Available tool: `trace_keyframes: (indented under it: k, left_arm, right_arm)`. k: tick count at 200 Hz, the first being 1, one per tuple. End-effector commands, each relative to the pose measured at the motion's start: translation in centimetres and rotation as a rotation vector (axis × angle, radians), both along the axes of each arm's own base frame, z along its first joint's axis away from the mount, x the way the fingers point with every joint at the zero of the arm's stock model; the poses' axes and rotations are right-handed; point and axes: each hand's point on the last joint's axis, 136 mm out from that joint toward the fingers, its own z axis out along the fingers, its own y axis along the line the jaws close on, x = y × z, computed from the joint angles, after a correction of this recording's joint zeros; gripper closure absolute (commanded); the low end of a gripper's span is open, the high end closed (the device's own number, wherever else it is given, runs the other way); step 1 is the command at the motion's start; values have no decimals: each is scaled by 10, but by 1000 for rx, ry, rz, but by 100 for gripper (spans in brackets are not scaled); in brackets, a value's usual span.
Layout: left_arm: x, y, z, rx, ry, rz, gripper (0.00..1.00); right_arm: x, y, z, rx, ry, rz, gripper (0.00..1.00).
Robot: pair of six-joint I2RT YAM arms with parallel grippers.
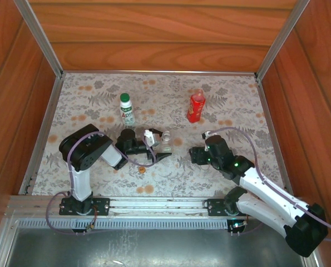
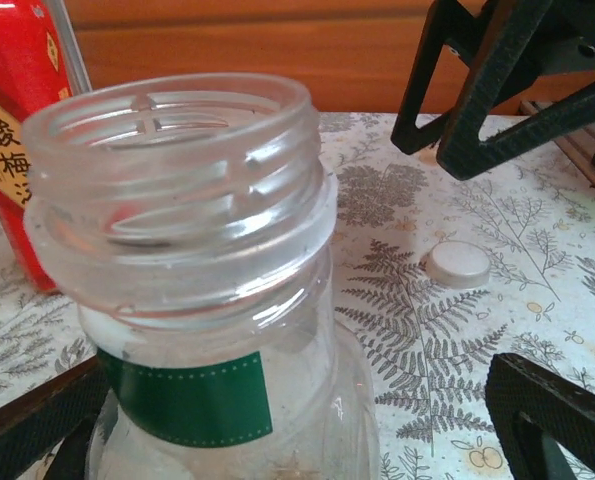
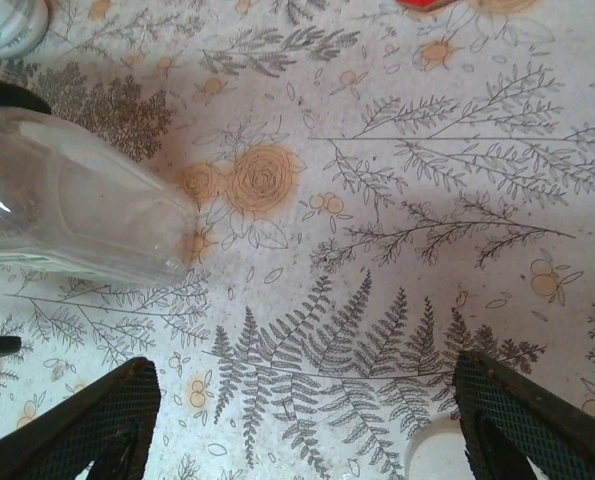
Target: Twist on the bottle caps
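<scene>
Landmark for this entry: the small clear plastic bottle (image 2: 192, 250) with a green label band. It stands upright mid-mat, its threaded mouth open.

Left gripper (image 2: 297, 375): I see its jaws spread on either side of the clear bottle. One finger (image 2: 547, 410) is well off the bottle's right flank. The other is low at its left and partly behind it; I cannot tell whether it touches. Nothing is clamped.

Right gripper (image 3: 302, 395): jaws wide apart, holding nothing, hovering over the floral mat (image 3: 397, 200) near the clear bottle, on its right in the overhead view.

Round white plastic screw cap (image 2: 457, 265): flat on the mat, beyond the clear bottle to its right and apart from it. In the right wrist view it lies just beside that gripper's right-hand finger.

Tall red plastic bottle (image 1: 196, 105): upright, behind the clear bottle to its right, apart.

White plastic bottle (image 1: 127, 114) with green print: upright, behind the clear bottle to its left, with a round green cap (image 1: 124, 97) sitting on its neck.
</scene>
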Motion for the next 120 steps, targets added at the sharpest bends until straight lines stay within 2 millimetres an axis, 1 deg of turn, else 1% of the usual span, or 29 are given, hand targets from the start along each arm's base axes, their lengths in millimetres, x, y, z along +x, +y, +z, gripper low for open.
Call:
trace_keyframes:
  k: [1,13,28,32,73,84,120]
  left_arm:
    - [9,4,7,-34,-25,27,2]
    - [11,5,4,-32,-18,23,4]
    - [9,4,1,-29,-9,10,16]
    - [10,4,1,-29,-9,9,18]
    - [9,3,-6,-21,3,-5,19]
    - [8,2,-6,-22,8,-12,24]
    - [8,1,-3,-30,13,-24,35]
  right_arm:
    - [5,10,14,56,-10,3,19]
    - [5,11,13,58,-5,6,19]
    - [6,10,12,58,0,-2,19]
    - [6,10,12,60,0,-7,19]
    - [5,-1,10,36,1,-56,19]
    - [4,-3,10,34,-1,-60,19]
    - [1,-12,4,27,16,-114,20]
